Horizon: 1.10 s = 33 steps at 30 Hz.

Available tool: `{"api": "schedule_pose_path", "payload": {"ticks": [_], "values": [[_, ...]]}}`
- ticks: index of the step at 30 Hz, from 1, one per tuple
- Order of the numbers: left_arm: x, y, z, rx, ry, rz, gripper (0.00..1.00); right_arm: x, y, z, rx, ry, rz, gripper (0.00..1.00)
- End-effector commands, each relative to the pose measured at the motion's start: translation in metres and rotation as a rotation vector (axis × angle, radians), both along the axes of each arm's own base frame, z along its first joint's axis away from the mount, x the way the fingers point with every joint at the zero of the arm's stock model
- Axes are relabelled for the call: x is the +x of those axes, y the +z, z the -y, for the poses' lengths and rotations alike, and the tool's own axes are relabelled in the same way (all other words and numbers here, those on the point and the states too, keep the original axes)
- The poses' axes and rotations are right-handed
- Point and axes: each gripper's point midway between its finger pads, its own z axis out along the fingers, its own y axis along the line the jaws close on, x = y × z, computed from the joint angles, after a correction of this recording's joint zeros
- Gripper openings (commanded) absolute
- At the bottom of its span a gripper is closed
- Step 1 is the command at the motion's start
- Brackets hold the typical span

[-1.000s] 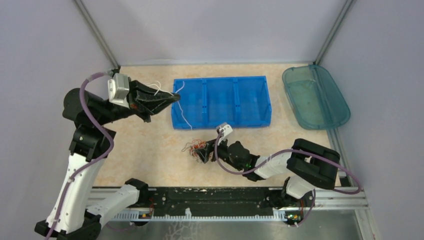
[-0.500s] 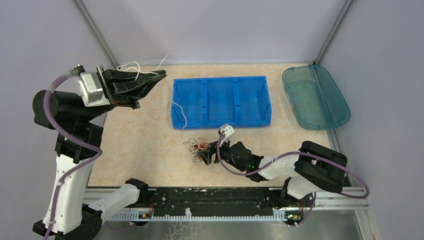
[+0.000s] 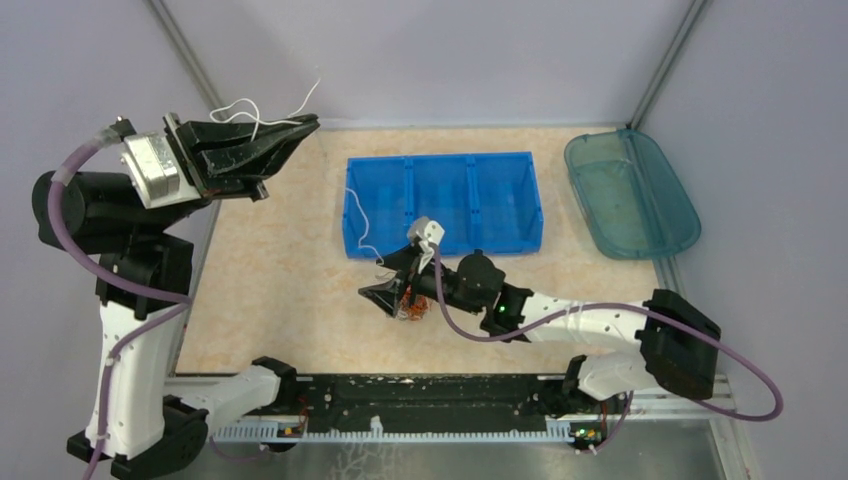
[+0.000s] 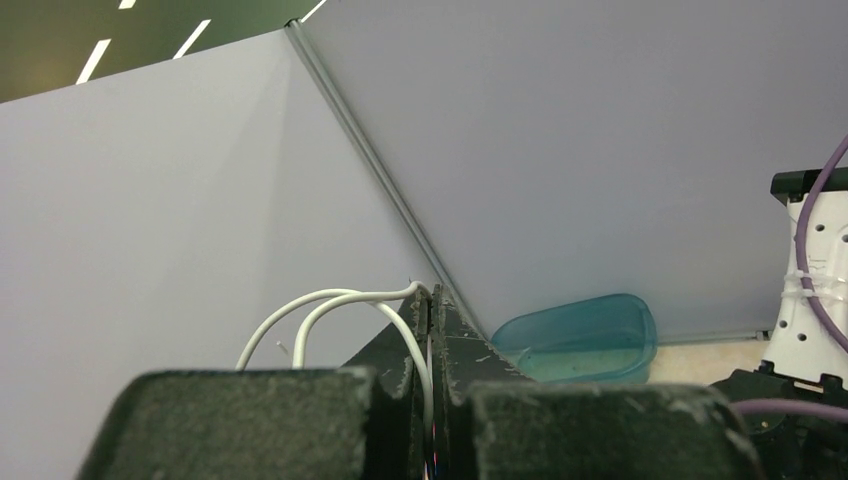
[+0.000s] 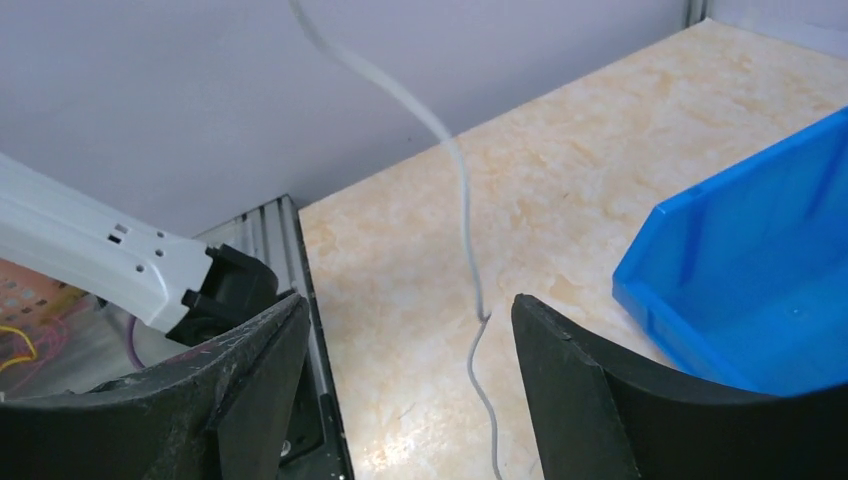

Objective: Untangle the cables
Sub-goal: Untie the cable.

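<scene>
Left gripper [image 3: 308,124] is shut on a white cable [image 3: 250,108], high over the table's [image 3: 280,270] far left corner. Right gripper [image 3: 375,294], jaws apart, is well above the tangle [image 3: 408,308] mid-table, beside the blue bin [image 3: 500,160]. It should pin the tangle first, then the left should pull slowly.

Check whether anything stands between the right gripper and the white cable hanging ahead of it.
Nothing visible does. The white cable hangs free straight ahead of the right gripper, whose jaws stand open, with only table behind it. The blue bin sits off to the side, clear of that path.
</scene>
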Motion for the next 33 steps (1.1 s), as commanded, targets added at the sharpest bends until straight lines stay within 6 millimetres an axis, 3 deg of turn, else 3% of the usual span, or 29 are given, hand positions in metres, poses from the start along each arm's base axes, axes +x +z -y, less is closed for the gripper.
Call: {"api": "schedule_pose_path", "payload": {"ticks": [1, 11, 18, 28, 33], "values": [[-0.008, 0.022, -0.004, -0.027, 0.011, 0.062, 0.0, -0.007, -0.007, -0.02, -0.047, 0.073, 0.033, 0.73], [-0.017, 0.057, -0.014, -0.065, 0.058, 0.176, 0.0, -0.013, -0.047, -0.038, -0.033, 0.13, -0.085, 0.63], [-0.021, 0.095, -0.037, -0.189, 0.188, 0.315, 0.0, -0.014, -0.096, -0.03, -0.041, 0.093, -0.208, 0.66], [-0.046, 0.162, -0.081, -0.383, 0.4, 0.595, 0.0, -0.007, -0.135, -0.014, -0.05, -0.002, -0.301, 0.67], [-0.065, 0.182, -0.092, -0.424, 0.458, 0.746, 0.0, -0.007, -0.145, -0.008, -0.065, -0.021, -0.317, 0.67]]}}
